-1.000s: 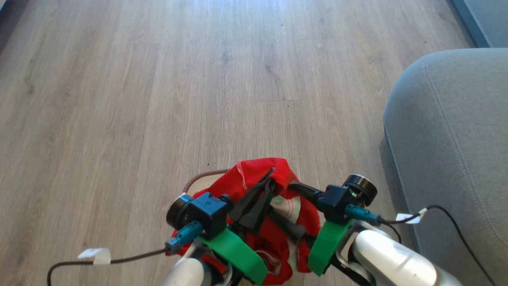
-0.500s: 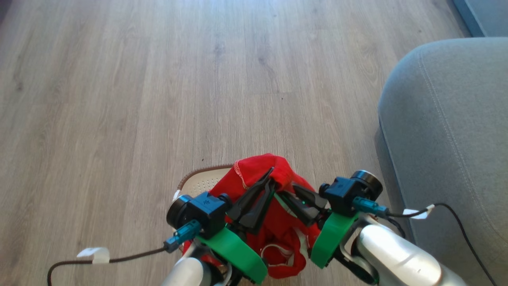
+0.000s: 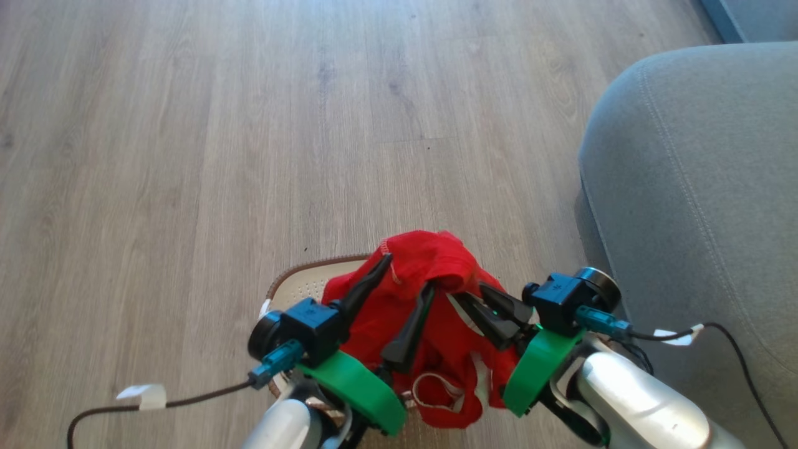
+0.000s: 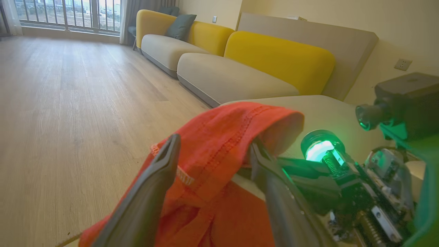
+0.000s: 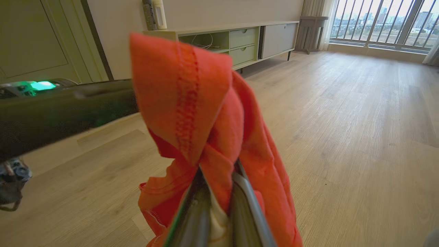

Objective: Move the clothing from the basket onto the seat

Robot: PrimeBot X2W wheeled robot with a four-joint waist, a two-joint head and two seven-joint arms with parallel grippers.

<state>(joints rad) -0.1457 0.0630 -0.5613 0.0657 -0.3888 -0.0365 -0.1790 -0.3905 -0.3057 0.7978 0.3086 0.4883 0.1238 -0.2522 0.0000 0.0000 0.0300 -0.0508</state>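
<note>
The red clothing (image 3: pixel 436 274) hangs bunched above the cream basket (image 3: pixel 299 274), whose brown rim shows behind it on the floor. My right gripper (image 3: pixel 477 296) is shut on a fold of the clothing (image 5: pixel 205 113), which drapes over its fingertips (image 5: pixel 240 185). Left of it, my left gripper (image 3: pixel 408 274) is open, its two dark fingers (image 4: pixel 164 161) spread with the clothing (image 4: pixel 219 137) lying loosely between and beyond them. The grey seat (image 3: pixel 692 187) with its pale stitched seam stands at the right, close to my right arm.
Wooden floor (image 3: pixel 249 125) stretches ahead and to the left. Cables with white tags (image 3: pixel 140 394) trail from both wrists. A yellow-backed sofa (image 4: pixel 274 58) lines the wall in the left wrist view. A low cabinet (image 5: pixel 240 41) stands along the wall in the right wrist view.
My left gripper has opened and let go of the clothing. The right gripper keeps its hold. The head camera has shifted, so more of the basket and the seat shows.
</note>
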